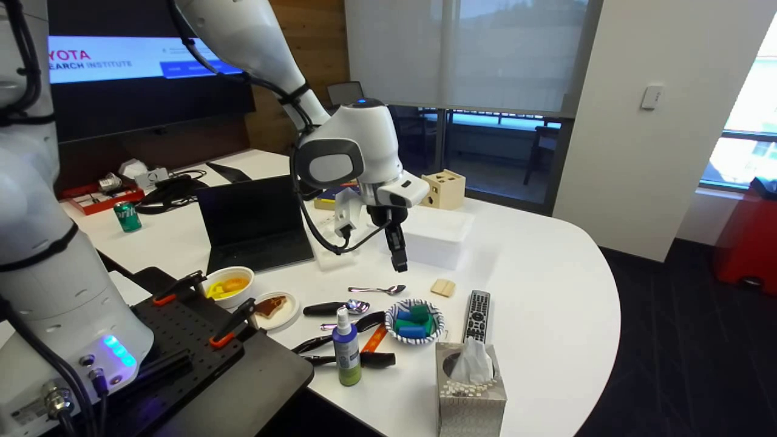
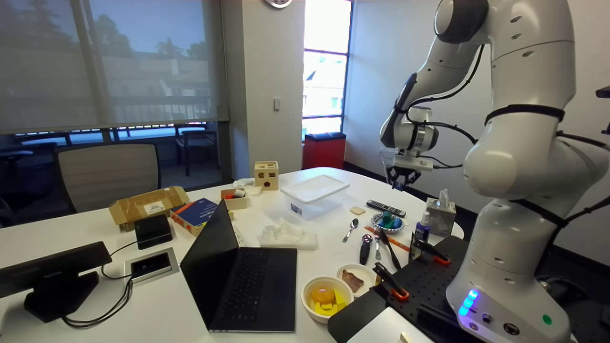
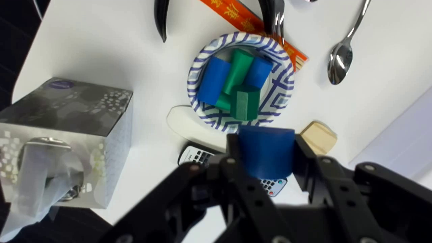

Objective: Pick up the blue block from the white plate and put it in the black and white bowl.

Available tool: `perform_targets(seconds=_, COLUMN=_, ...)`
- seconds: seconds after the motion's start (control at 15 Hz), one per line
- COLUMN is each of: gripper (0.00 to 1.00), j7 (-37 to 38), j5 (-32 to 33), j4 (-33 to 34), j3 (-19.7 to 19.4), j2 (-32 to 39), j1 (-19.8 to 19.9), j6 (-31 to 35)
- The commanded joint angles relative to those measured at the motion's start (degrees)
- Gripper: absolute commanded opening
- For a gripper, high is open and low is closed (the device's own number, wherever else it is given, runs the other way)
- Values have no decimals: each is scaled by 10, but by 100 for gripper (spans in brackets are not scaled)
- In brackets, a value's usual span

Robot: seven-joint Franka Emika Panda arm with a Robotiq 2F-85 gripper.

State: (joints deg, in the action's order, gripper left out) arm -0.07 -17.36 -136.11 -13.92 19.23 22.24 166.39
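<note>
Black pincer clamping smooth blue block; round maze-patterned bowl beyond.

Legible lettering.
In an exterior view, the wall screen shows "YOTA" in red above "EARCH INSTITUTE", the opening letters hidden; the green Sprite can bears "rite". In the wrist view, the remote control reads "NEC", and the orange chopstick sleeve carries gold Chinese characters. The label on the spray bottle is too small to read.
</note>
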Motion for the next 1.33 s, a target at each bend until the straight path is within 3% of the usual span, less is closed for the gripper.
perform_targets(seconds=0.0, gripper=14, j7=-23, j5=-1, j4=29, j3=13, j2=47, j1=20, j6=-26)
perform_targets(seconds=0.4, gripper=14, j7=-11, j5=20, j4=63, j3=22, j2=108, j1=30, j6=-43)
perform_targets(seconds=0.73, gripper=14, j7=12, j5=44, j4=94, j3=2, j2=142, j1=11, j6=-71)
perform_targets(seconds=0.8, gripper=14, j7=8, j5=44, j4=99, j3=6, j2=144, j1=16, j6=-77)
perform_targets(seconds=0.93, gripper=14, j7=-48, j5=18, j4=80, j3=53, j2=110, j1=62, j6=-70)
perform_targets(seconds=1.0, gripper=39, j7=-10, j5=34, j4=87, j3=25, j2=139, j1=31, j6=-58)
perform_targets(seconds=1.13, gripper=39, j7=-26, j5=28, j4=88, j3=42, j2=132, j1=47, j6=-59)
perform_targets(seconds=1.2, gripper=14, j7=-29, j5=27, j4=88, j3=44, j2=129, j1=50, j6=-59)
perform_targets(seconds=1.27, gripper=14, j7=-27, j5=32, j4=91, j3=40, j2=131, j1=46, j6=-65)
